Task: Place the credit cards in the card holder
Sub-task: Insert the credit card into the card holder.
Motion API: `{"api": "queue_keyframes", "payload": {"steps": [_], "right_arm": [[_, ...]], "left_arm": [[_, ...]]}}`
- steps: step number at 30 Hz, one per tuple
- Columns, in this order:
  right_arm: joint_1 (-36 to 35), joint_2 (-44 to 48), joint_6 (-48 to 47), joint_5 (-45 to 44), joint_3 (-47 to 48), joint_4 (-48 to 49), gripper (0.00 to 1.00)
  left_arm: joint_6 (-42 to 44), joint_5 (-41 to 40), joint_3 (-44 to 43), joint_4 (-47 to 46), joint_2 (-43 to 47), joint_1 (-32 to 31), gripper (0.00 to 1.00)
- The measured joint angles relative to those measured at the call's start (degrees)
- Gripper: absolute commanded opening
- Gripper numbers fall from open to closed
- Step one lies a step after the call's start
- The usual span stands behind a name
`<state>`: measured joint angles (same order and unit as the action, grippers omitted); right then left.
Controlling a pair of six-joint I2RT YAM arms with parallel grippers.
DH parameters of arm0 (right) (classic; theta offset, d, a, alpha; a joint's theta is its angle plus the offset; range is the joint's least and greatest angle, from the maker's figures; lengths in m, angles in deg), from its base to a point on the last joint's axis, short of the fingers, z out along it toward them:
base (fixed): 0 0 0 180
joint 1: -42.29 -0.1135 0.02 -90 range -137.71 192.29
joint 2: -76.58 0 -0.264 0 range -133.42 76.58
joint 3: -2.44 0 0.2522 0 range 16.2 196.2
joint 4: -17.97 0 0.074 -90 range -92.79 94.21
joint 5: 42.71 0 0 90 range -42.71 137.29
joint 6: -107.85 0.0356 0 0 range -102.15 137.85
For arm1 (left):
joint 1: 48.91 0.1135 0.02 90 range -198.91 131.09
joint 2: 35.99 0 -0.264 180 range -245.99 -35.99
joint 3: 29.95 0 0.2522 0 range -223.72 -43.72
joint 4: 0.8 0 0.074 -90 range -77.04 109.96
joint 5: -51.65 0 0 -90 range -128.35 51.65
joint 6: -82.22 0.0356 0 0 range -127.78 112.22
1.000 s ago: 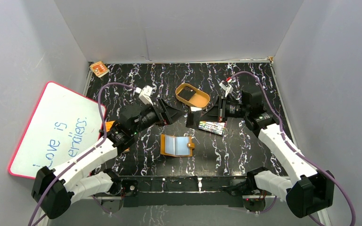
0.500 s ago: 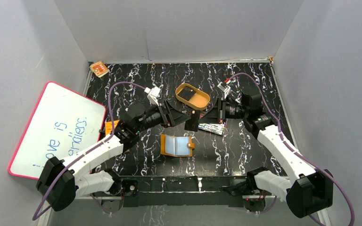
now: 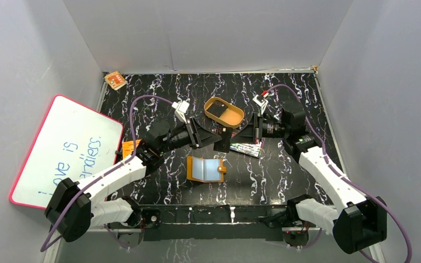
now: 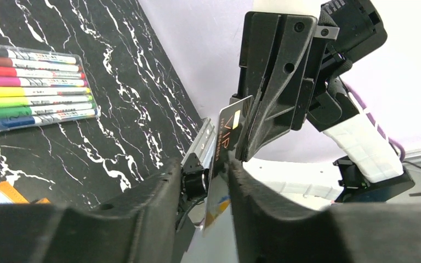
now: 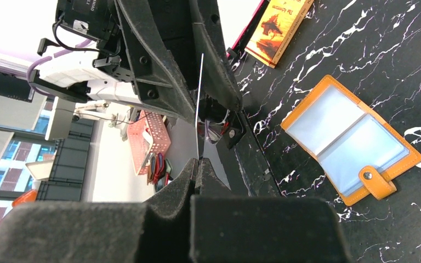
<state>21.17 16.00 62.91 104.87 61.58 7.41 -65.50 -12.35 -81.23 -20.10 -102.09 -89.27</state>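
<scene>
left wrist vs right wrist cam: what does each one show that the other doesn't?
Left wrist only: the marker pack and the VIP print on the credit card. Right wrist only: the whole open card holder and the orange booklet; the card appears edge-on. Both: that card pinched by the right gripper, with the left gripper open around it.

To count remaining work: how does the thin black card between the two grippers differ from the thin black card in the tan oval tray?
Pose: the held black card is roughly level in the air; the tray card lies flat. Grip: the right gripper clamps the held black card; nothing touches the tray card in the tan oval tray. Neither is in the open orange wallet.
</scene>
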Motion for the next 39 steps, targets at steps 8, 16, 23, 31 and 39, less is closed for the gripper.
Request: {"api": "queue_keyframes", "payload": {"steps": [8,16,23,31,39], "right_arm": [[0.1,0.6,1.1,-0.1,-0.4,1.6,0.06],[0.2,1.0,3.7,-1.5,-3.2,3.5,0.45],[0.0,1.3,7.0,-1.9,-4.8,8.0,0.47],[0.0,1.3,11.3,-2.2,-8.0,13.7,0.52],[-0.7,1.3,14.8,-3.2,-10.3,18.9,0.55]], "left_arm": [[-1.1,0.5,0.3,-2.0,0.0,0.0,0.0],[-2.4,0.7,0.6,-3.7,0.1,0.0,0.0],[-4.0,0.0,2.0,-4.7,0.1,0.0,0.0],[-7.5,-2.1,6.2,-8.7,1.3,0.0,0.0],[-9.9,-3.1,7.0,-12.8,2.4,0.0,0.0]]}}
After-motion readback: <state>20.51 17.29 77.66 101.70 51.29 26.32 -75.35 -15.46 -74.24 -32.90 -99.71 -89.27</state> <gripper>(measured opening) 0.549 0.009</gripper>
